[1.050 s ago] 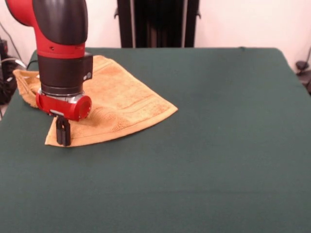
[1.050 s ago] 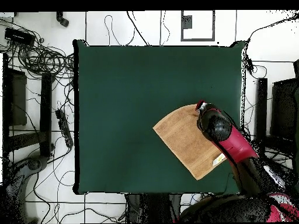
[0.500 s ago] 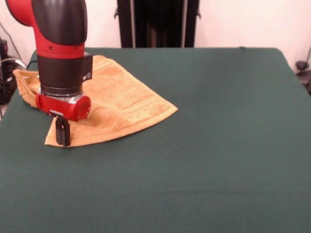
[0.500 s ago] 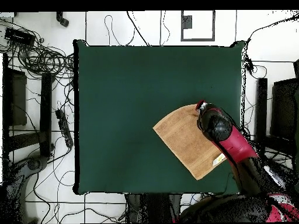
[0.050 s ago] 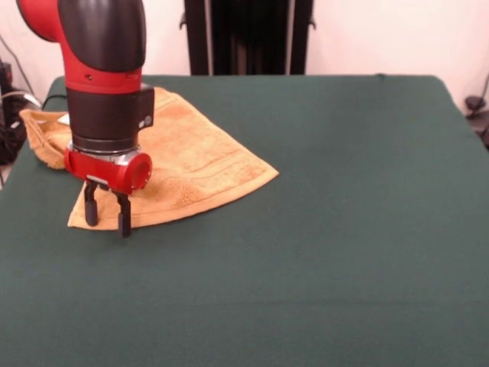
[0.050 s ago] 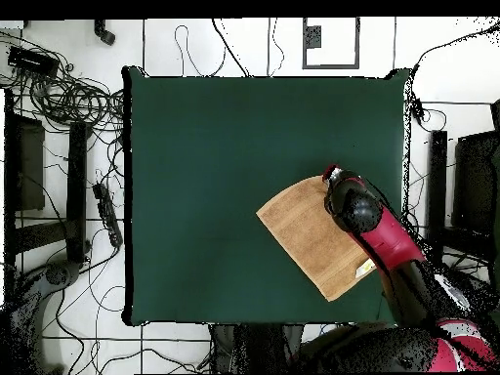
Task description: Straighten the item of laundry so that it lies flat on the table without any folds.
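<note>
The orange-tan item of laundry (image 5: 191,157) lies folded in a rough fan shape at the left side of the green table (image 5: 344,199). Its far left end is bunched near the table's edge. My gripper (image 5: 108,217) stands open over the towel's near left corner. One finger (image 5: 91,206) is above the cloth and the other sits at the front hem, with nothing held between them. In the overhead view the towel (image 6: 305,234) shows as a wedge near the table's (image 6: 215,166) right side. There the red and black arm (image 6: 376,229) covers its right part and hides the gripper.
The table's left edge in the front view runs close beside the bunched end of the towel. Cables (image 6: 68,98) and dark stands lie on the floor around the table in the overhead view. A black post (image 5: 248,34) rises behind the table's far edge.
The gripper's fingers were together on the towel's near corner; now they stand apart and the corner lies loose. The arm has shifted slightly to the right in the front view.
</note>
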